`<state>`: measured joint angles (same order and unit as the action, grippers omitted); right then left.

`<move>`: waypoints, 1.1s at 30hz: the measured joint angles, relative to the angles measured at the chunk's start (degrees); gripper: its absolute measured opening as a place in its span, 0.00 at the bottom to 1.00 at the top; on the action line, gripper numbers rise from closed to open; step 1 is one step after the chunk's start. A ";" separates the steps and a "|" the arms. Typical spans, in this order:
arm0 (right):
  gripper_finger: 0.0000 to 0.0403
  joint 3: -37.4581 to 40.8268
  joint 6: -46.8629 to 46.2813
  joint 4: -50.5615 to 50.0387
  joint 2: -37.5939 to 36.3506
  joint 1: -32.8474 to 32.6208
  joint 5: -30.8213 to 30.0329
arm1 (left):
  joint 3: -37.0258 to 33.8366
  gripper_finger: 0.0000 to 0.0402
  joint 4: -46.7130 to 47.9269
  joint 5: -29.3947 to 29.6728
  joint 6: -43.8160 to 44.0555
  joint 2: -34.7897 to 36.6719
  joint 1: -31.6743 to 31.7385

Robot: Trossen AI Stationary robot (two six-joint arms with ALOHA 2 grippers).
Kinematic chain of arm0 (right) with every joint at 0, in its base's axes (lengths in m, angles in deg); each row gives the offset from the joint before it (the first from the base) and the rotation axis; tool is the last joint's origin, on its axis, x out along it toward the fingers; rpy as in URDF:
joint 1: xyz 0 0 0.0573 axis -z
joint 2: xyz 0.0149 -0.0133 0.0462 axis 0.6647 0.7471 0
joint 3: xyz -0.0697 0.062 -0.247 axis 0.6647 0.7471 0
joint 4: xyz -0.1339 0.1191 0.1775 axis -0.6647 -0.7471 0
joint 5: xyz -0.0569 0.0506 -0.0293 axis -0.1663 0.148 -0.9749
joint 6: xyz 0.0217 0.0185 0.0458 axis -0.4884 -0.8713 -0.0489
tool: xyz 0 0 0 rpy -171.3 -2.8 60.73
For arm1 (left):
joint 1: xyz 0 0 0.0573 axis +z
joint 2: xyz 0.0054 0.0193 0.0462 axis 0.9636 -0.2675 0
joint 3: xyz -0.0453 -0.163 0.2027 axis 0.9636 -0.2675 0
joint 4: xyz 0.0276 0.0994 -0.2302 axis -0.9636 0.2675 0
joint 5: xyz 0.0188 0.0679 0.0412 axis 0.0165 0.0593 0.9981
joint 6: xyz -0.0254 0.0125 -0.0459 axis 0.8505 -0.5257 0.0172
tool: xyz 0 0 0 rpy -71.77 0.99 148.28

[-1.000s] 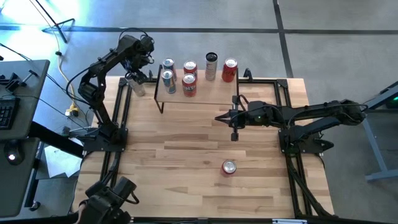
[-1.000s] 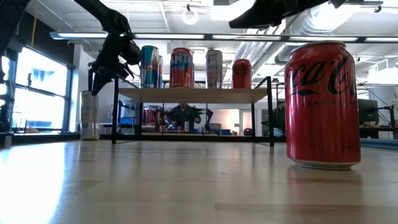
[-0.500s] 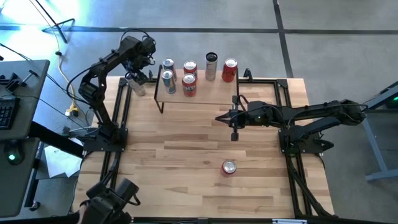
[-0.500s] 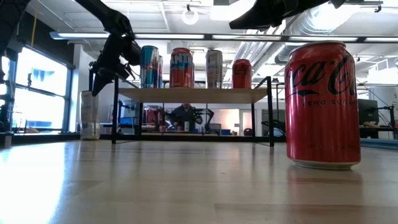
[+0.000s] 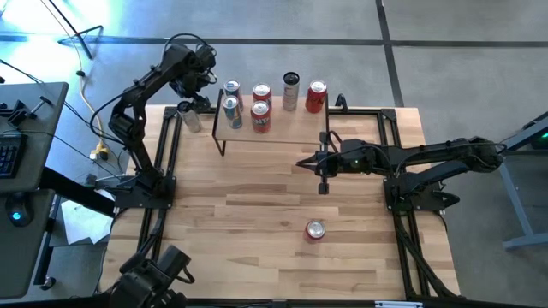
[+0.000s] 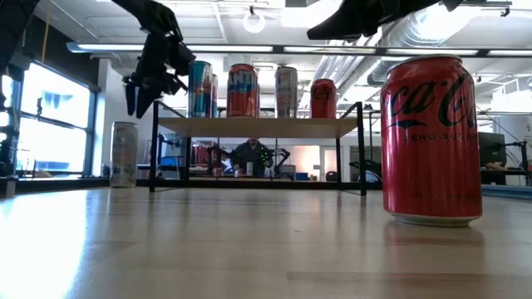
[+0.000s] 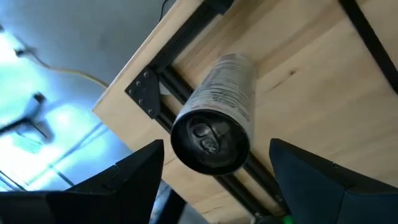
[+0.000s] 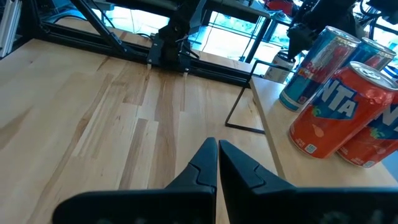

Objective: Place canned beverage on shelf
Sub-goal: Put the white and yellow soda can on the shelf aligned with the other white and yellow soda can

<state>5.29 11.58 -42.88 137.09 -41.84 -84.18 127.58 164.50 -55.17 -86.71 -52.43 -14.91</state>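
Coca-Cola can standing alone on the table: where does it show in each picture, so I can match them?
High view: the Coca-Cola can stands alone, right of centre, near the front edge.
Low view: large in the right foreground.
Left wrist view: not in it.
Right wrist view: not in it.
Shared landmark: the shelf of cans, far behind it in the low view.

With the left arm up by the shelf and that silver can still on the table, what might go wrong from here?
1. The left gripper, open, hangs above the silver can, which stands near the table's edge rail; an off-centre descent might tip it.
2. The shelf already carries six cans, with the blue can nearest that side, so placing another there may knock it.
3. The red can stands alone on the table, away from both grippers.
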 joint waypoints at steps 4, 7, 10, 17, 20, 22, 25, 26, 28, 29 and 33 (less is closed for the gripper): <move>0.00 0.00 -0.17 -0.42 0.00 0.01 0.00 | -0.86 0.71 -1.31 0.06 4.57 -0.02 1.53; 0.00 0.00 -0.17 -0.49 0.00 0.01 0.01 | -0.84 0.72 -1.64 -0.18 4.42 -0.52 1.60; 0.00 0.00 -0.16 -0.53 0.00 0.00 0.02 | -0.86 0.73 -2.12 -0.82 4.43 -0.76 1.53; 0.00 0.00 -0.18 -1.00 0.00 0.01 0.02 | -0.86 0.73 -1.93 -3.53 3.73 -0.70 1.59; 0.00 0.00 -0.19 -1.22 0.00 0.01 0.02 | -0.86 0.73 -1.83 -5.63 1.81 -0.70 1.59; 0.00 0.00 -0.20 -1.25 0.00 0.00 0.02 | -0.86 0.73 -1.94 -6.85 0.69 -0.70 1.59; 0.00 0.00 -0.20 -1.25 0.00 0.02 0.02 | -0.86 0.74 -2.37 -7.57 0.57 -0.68 1.59; 0.00 0.00 -0.22 -1.25 0.00 0.01 0.02 | -0.86 0.74 -2.44 -7.57 0.79 -0.70 1.59; 0.00 0.00 -0.42 -1.25 0.00 0.01 0.02 | -0.86 0.76 -2.36 -7.57 0.78 -0.70 1.59; 0.00 0.00 -0.42 -1.25 0.00 0.01 0.02 | -0.86 0.78 -2.37 -7.55 0.79 -0.70 1.59; 0.00 0.00 -0.42 -1.25 0.00 0.00 0.02 | -0.86 0.85 -2.40 -6.36 0.27 -0.70 1.59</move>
<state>5.29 11.17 -44.14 137.09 -41.85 -84.16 126.71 162.09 -61.53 -86.44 -53.13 -13.32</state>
